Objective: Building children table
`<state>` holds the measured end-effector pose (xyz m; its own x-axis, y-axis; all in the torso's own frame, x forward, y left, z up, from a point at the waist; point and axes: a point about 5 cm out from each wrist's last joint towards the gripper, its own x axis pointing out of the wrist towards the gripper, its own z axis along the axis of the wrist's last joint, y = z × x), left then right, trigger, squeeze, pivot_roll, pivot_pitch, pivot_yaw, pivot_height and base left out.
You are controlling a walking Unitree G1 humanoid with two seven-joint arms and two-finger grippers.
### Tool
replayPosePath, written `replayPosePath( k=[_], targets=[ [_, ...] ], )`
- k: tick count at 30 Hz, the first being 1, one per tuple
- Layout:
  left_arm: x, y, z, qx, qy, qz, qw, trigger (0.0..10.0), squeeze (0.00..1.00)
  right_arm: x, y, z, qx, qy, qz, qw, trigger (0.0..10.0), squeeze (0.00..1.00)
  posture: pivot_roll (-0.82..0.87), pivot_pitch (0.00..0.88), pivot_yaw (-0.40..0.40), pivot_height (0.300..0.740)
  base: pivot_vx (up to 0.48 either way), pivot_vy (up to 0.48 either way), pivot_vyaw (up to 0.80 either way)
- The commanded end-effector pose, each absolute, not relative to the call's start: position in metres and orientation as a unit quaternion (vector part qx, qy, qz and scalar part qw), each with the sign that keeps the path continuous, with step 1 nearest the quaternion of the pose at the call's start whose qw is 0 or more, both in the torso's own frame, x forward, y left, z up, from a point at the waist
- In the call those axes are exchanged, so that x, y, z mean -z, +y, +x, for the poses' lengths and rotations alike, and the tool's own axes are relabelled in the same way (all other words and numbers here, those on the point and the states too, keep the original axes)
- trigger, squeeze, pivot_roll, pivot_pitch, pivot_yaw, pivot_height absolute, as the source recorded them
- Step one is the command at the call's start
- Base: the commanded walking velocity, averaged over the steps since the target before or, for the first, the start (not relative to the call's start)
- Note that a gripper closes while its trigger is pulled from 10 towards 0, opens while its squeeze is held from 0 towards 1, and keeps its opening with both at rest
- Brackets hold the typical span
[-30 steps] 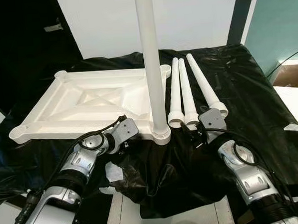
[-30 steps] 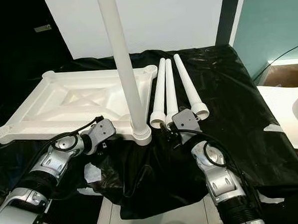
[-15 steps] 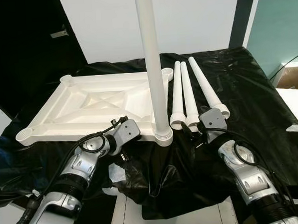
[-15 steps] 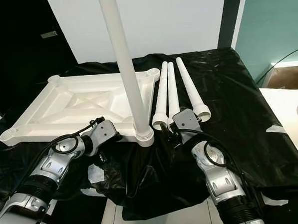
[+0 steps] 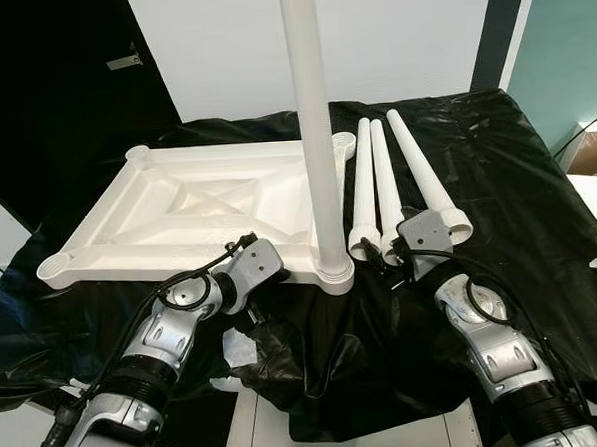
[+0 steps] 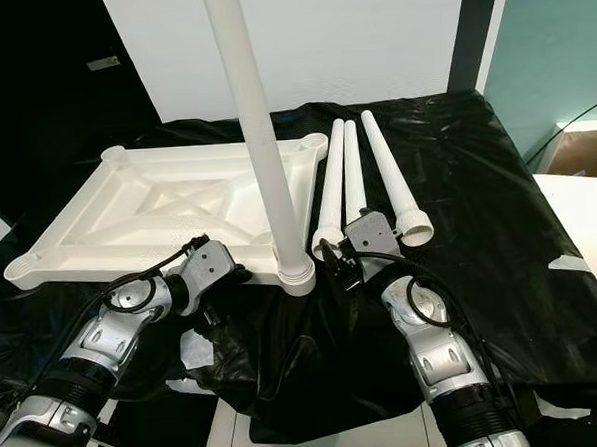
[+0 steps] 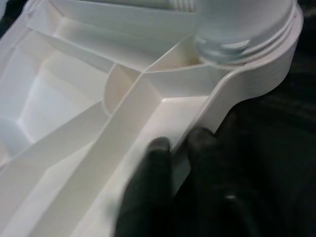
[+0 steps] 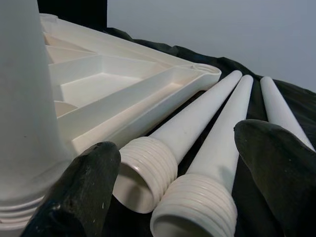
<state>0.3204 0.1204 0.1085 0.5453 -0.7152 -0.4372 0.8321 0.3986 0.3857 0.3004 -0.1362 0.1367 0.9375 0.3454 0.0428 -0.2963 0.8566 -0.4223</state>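
An upside-down white plastic tabletop (image 5: 177, 205) lies on a black sheet. One white leg (image 5: 314, 133) stands upright, screwed into its near right corner socket (image 7: 242, 34). My left gripper (image 7: 180, 143) is shut on the tabletop's near rim just beside that socket, one finger on each side of the rim. Three loose white legs (image 5: 381, 179) lie side by side to the right of the tabletop, threaded ends towards me. My right gripper (image 8: 177, 140) is open, its fingers (image 8: 94, 177) spread on either side of the threaded ends of two of these legs (image 8: 148, 173), without touching them.
The black plastic sheet (image 5: 496, 173) covers the whole work surface and hangs crumpled over its front edge (image 5: 327, 382). White floor (image 5: 370, 445) shows below. A white wall stands behind, a teal wall (image 5: 569, 39) at the right, with a brown box (image 5: 593, 153) beside it.
The camera has shifted a little, so the whole picture has moved. Both grippers keep their places relative to the tabletop and the loose legs.
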Motion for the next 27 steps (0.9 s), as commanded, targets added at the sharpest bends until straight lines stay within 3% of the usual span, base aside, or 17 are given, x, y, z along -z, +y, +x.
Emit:
replayPosePath(
  k=[1, 4, 5, 11, 14, 16, 25, 26, 27],
  targets=[
    [-0.089, 0.113, 0.301, 0.574, 0.159, 0.262, 0.759, 10.0, 1.00, -0.135, -0.135, 0.302, -0.165, -0.051, -0.202, 0.964, 10.0, 0.00, 0.02, 0.000, 0.094, 0.740, 0.000, 0.000, 0.00],
    [-0.089, 0.113, 0.301, 0.574, 0.159, 0.262, 0.759, 10.0, 1.00, -0.135, -0.135, 0.302, -0.165, -0.051, -0.202, 0.964, 10.0, 0.00, 0.02, 0.000, 0.094, 0.740, 0.000, 0.000, 0.00],
    [-0.096, 0.110, 0.303, 0.575, 0.134, 0.257, 0.765, 10.0, 0.00, -0.134, -0.135, 0.302, -0.165, -0.051, -0.201, 0.964, 10.0, 0.00, 0.02, 0.000, 0.094, 0.740, 0.000, 0.000, 0.00],
    [-0.114, 0.102, 0.312, 0.570, 0.078, 0.251, 0.778, 10.0, 0.00, -0.133, -0.134, 0.302, -0.165, -0.051, -0.198, 0.965, 10.0, 0.00, 0.02, 0.000, 0.099, 0.740, 0.000, 0.000, 0.00],
    [-0.097, 0.112, 0.318, 0.551, 0.142, 0.332, 0.753, 10.0, 0.00, -0.133, -0.132, 0.301, -0.166, -0.051, -0.196, 0.965, 10.0, 0.00, 0.02, 0.000, 0.098, 0.740, 0.000, 0.000, 0.00],
    [-0.094, 0.114, 0.318, 0.553, 0.156, 0.342, 0.743, 10.0, 0.00, -0.134, -0.131, 0.301, -0.167, -0.052, -0.195, 0.965, 10.0, 0.00, 0.02, 0.000, 0.098, 0.740, 0.000, 0.000, 0.00],
    [-0.099, 0.105, 0.314, 0.590, 0.166, 0.296, 0.733, 10.0, 0.00, -0.134, -0.131, 0.301, -0.167, -0.054, -0.194, 0.965, 10.0, 0.00, 0.01, 0.000, 0.101, 0.740, 0.000, 0.000, 0.00],
    [-0.099, 0.102, 0.311, 0.600, 0.166, 0.282, 0.730, 2.5, 0.00, -0.134, -0.131, 0.301, -0.166, -0.054, -0.194, 0.965, 10.0, 0.00, 0.01, 0.000, 0.102, 0.740, 0.000, 0.000, 0.00],
    [-0.098, 0.099, 0.308, 0.609, 0.165, 0.269, 0.727, 0.0, 0.00, -0.134, -0.131, 0.301, -0.165, -0.054, -0.194, 0.966, 10.0, 0.00, 0.01, 0.000, 0.102, 0.740, 0.000, 0.000, 0.00]
  ],
)
